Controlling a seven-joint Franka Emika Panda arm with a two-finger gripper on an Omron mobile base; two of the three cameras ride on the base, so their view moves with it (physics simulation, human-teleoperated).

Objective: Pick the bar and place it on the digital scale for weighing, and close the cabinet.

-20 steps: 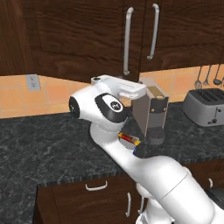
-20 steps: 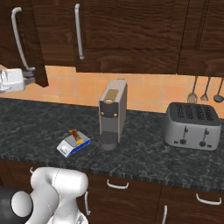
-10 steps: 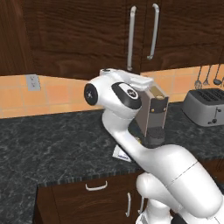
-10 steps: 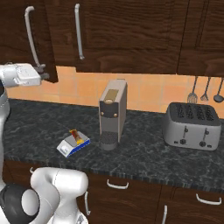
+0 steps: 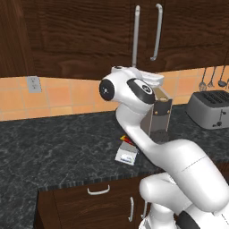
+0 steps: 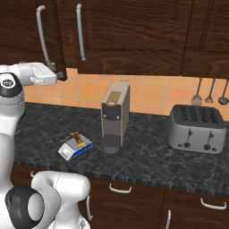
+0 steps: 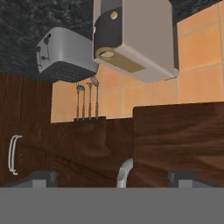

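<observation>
One gripper (image 6: 57, 74) at the cabinet door (image 6: 33, 38), its fingers (image 7: 41, 178) spread wide around the handle (image 7: 124, 174).
Since a second ago the door has swung nearly shut and the arm has risen. The bar (image 6: 78, 139) lies on the scale (image 6: 74, 148), at eight o'clock of the coffee machine (image 6: 114, 116); the toaster (image 6: 196, 129) stands at three o'clock.

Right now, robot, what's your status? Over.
Tool up at the cabinet door edge, grip unclear. Bar on the digital scale. Nothing blocking the door.
</observation>
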